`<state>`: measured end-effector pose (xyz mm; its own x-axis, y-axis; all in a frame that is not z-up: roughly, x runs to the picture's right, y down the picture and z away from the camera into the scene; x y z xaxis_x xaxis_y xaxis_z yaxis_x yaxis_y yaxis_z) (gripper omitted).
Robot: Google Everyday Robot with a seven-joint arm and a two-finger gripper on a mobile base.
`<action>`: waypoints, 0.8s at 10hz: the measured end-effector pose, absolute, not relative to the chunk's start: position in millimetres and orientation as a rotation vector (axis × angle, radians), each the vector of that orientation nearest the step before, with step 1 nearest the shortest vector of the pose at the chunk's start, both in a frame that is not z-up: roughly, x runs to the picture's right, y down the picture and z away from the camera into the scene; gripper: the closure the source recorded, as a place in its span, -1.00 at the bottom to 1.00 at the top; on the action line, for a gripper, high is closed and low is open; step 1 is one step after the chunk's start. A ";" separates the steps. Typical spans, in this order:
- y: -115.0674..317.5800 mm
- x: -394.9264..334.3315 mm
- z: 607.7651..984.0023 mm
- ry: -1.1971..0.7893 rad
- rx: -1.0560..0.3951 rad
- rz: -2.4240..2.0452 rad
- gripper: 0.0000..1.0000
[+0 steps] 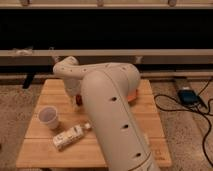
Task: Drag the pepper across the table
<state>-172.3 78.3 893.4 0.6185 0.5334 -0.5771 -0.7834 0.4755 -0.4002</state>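
1. The gripper (75,96) hangs from the wrist of the white arm (112,115), low over the far-left part of the table (152,131). The arm's bulk fills the middle of my view. I cannot tell whether the gripper is wide, narrow or holding something, because the arm's large link covers most of it.

2. The pepper (79,101) shows only as a small dark red sliver right at the gripper's lower end, pressed against the arm's edge. It sits over the far half of the top, left of centre in my view. I see no gap between pepper and gripper, but I cannot say for sure that they touch.

3. The next move depends on that relation. With the pepper directly under the gripper rather than off to one side, I judge no reach is needed, only a sideways pull along the wood.

4. The visible sliver is taller than it is wide, so its long axis probably runs away from the camera or stands up. I cannot tell which, nor where the tapered tip points.

5. A paper cup (49,117) stands nearer me and to the left. A small bottle (70,136) lies on its side in front, and an orange bowl (134,95) peeks out behind the arm on the right. I would steer the pull clear of these.
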 end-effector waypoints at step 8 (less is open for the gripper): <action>90.8 -167.7 909.7 0.432 -0.707 0.873 -0.26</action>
<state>-167.7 90.8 909.7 0.5801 0.5422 -0.6079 -0.8122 0.4415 -0.3813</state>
